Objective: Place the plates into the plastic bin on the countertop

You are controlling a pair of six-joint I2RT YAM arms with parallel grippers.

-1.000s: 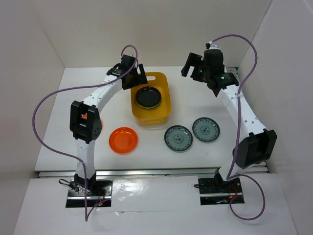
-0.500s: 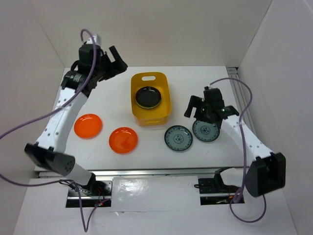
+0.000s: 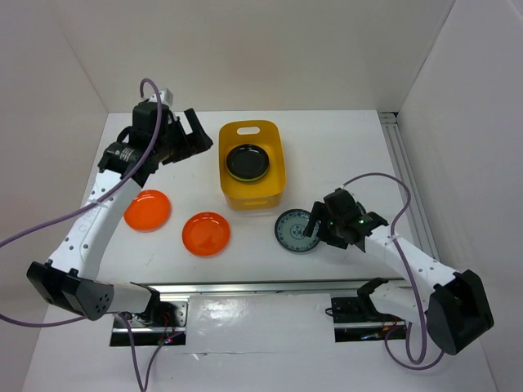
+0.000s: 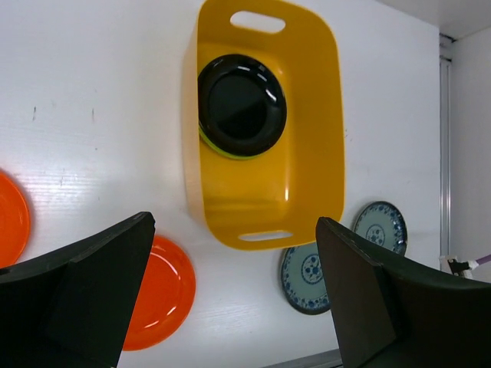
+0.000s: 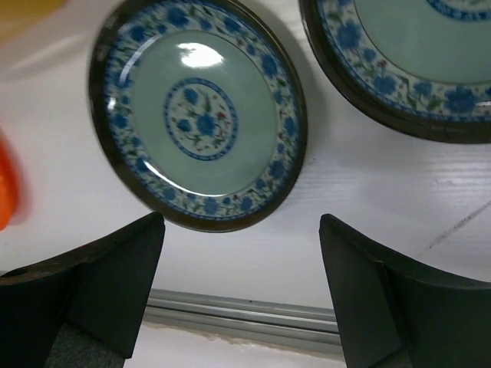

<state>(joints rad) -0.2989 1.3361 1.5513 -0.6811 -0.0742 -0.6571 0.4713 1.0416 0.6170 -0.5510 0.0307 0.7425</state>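
The yellow-orange plastic bin (image 3: 252, 189) stands at mid table and holds a black plate (image 3: 248, 162). In the left wrist view the black plate (image 4: 242, 103) lies on a lime green plate (image 4: 209, 142) inside the bin (image 4: 307, 169). Two orange plates (image 3: 147, 210) (image 3: 206, 233) lie left of the bin. One blue-and-white plate (image 3: 292, 231) lies right of them; the other shows in the wrist views (image 5: 414, 61) (image 4: 381, 226). My left gripper (image 3: 196, 137) is open and empty, high, left of the bin. My right gripper (image 3: 315, 224) is open and empty, low over the blue-and-white plates (image 5: 201, 115).
White walls enclose the countertop (image 3: 343, 155) on three sides. A metal rail (image 5: 230, 310) runs along the front edge, just near of the right gripper (image 5: 242, 291). A purple cable (image 3: 376, 181) loops above the right arm.
My left arm has drawn back from the bin to the far left and stayed there. My right arm has swung from the far back down and nearer, over the blue-and-white plates.
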